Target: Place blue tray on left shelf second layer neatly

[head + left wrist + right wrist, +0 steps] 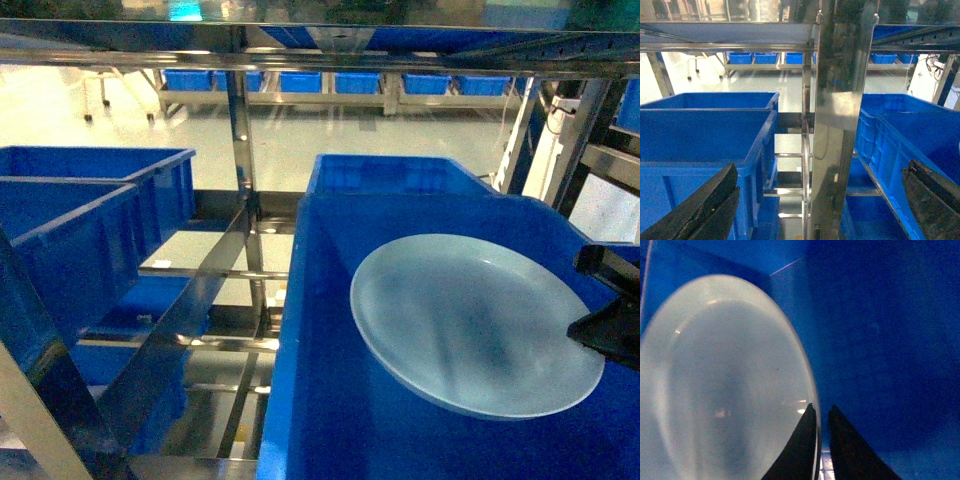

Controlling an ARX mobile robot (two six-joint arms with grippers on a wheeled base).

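The blue tray [475, 325], a pale round dish, hangs tilted over the inside of a deep blue crate [330, 400] on the right. My right gripper [600, 310] is shut on its right rim. In the right wrist view the tray [725, 380] fills the left half, with the rim between the dark fingers of my right gripper [822, 412]. The left shelf [200, 272] is the shiny steel rack with open slats to the left of the crate. My left gripper [822, 167] is open, its fingers wide apart, with a steel upright [837, 125] beyond them. It holds nothing.
Two blue crates [90, 210] sit on the left shelf's tier, and another crate [395, 172] stands behind the tray's crate. A steel upright [240, 150] divides left from right. A crossbar [320, 55] runs overhead. More blue crates [330, 82] line a far rack.
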